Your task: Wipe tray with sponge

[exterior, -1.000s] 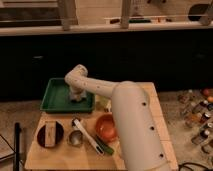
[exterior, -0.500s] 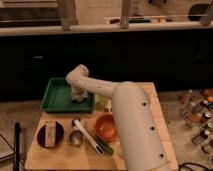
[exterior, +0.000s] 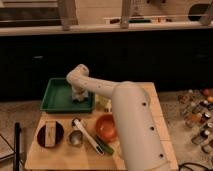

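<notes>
The green tray [exterior: 56,97] lies at the back left of the wooden table. My white arm reaches from the lower right over the table to the tray. My gripper [exterior: 79,95] hangs down inside the tray's right half, low over its floor. A pale object sits at the gripper's tip; I cannot tell whether it is the sponge. The tray's left half is bare.
An orange bowl [exterior: 105,127] stands in front of the tray, next to the arm. A dark bowl [exterior: 50,135] holding a block sits front left. A small metal cup [exterior: 75,138] and a white-green utensil [exterior: 92,141] lie between them. Bottles [exterior: 197,112] stand on the floor at right.
</notes>
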Robot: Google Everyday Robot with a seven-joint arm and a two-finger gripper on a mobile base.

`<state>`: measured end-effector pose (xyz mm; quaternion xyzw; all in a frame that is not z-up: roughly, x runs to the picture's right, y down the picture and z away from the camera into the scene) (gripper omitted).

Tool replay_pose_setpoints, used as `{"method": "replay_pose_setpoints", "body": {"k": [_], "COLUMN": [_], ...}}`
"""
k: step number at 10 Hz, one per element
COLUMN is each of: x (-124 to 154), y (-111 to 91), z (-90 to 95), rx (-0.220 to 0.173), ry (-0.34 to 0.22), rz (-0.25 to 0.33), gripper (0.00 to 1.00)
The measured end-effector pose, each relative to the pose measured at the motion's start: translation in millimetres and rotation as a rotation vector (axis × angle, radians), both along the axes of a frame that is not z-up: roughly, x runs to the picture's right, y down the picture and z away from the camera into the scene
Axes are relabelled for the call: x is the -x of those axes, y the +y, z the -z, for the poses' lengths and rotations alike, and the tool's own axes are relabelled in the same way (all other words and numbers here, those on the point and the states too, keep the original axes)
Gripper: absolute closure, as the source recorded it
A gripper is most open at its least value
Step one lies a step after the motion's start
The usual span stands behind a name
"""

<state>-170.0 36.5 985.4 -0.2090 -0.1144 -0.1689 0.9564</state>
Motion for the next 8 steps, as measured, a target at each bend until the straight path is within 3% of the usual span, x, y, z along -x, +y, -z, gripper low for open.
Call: {"method": "replay_pose_setpoints", "body": {"k": [2, 4, 8], "x": [1, 21, 43], "y": [-19, -24, 6], "z": [-12.2, -11.6, 18.2], "rx": [-0.005, -0.003, 0.01], "ry": [0.002, -0.026, -0.082], "rz": [0.03, 0.071, 0.14], "gripper": [0.98, 0.98, 0.98]}}
